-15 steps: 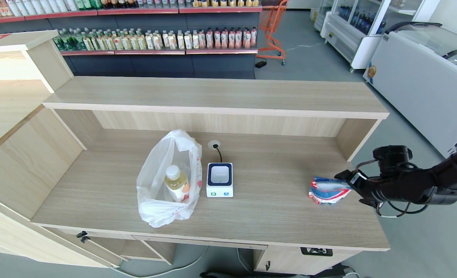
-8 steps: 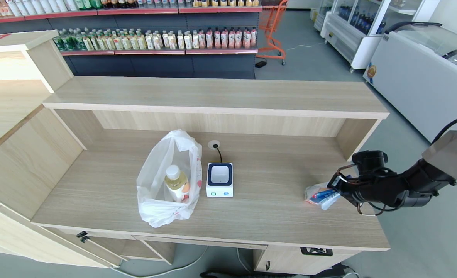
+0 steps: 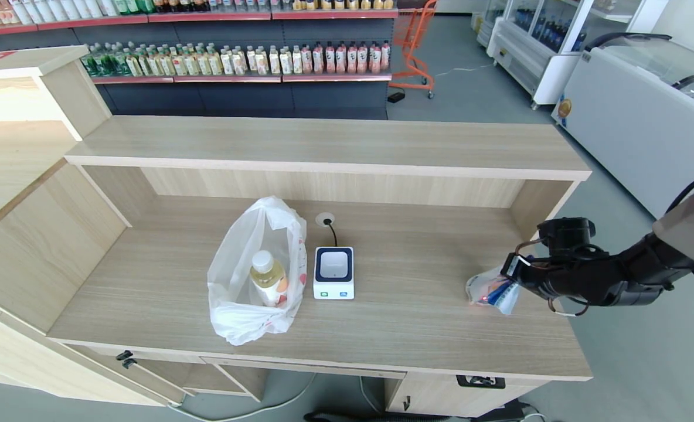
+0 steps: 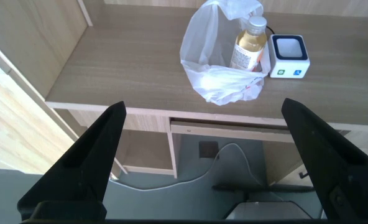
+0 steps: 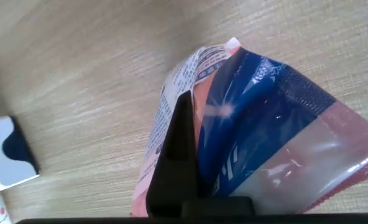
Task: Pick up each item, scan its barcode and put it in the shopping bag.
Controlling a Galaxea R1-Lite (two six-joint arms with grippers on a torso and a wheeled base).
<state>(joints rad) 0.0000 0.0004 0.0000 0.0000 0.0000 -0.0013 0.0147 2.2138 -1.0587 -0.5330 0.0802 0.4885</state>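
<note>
Gripping a blue-and-red packet (image 3: 490, 291) in the right hand (image 3: 509, 283) at centre right of frame, over the right end of the counter (image 3: 411, 322), well apart from the scanner (image 3: 333, 273) at centre and the white shopping bag (image 3: 232, 258) holding a bottle (image 3: 268, 281) just left of it, with the left hand (image 4: 204, 106) spread open

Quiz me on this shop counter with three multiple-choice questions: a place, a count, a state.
1. Where is the white square barcode scanner?
A. on the upper ledge
B. on the wooden counter, beside the translucent white plastic shopping bag
C. on the floor

2. How many bottles stand in that bag?
A. none
B. one
C. three

3. What state is the right gripper in?
A. open and empty
B. pressing on the scanner
C. shut on a blue-and-red plastic packet

Answers: 1 B, it stands right next to the bag. 2 B, a single white-capped bottle of pale yellow drink shows through it. 3 C, the packet is clamped in it.
</note>
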